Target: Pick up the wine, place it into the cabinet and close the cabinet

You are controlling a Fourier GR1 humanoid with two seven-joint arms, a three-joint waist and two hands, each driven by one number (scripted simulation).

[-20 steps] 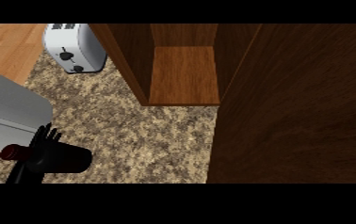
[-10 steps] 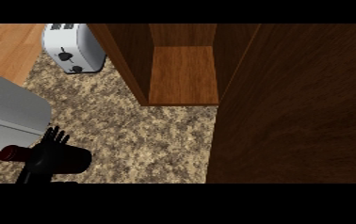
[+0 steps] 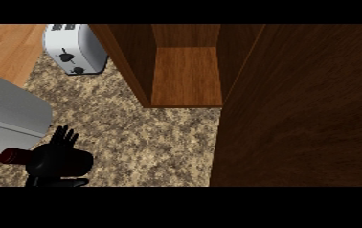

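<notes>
The wine bottle (image 3: 71, 164) lies on its side at the lower left of the speckled counter (image 3: 148, 131), its dark red neck (image 3: 14, 155) pointing left. My left hand (image 3: 62, 139) is at the bottle's far side, fingers straight and spread upward, open; part of the palm merges with the dark bottle body. The wooden cabinet (image 3: 134, 64) stands open at the top middle, its shelf (image 3: 187, 76) bare. Its door (image 3: 290, 107) fills the right side of the view. My right hand does not show.
A white toaster (image 3: 71, 50) stands on the counter left of the cabinet. A grey rounded surface (image 3: 17, 117) lies at the left edge, just above the bottle's neck. A light wood surface (image 3: 17, 45) shows at the top left.
My left hand has risen and shifted slightly right over the bottle, its fingers now spread higher. The bottle, cabinet and door have not moved.
</notes>
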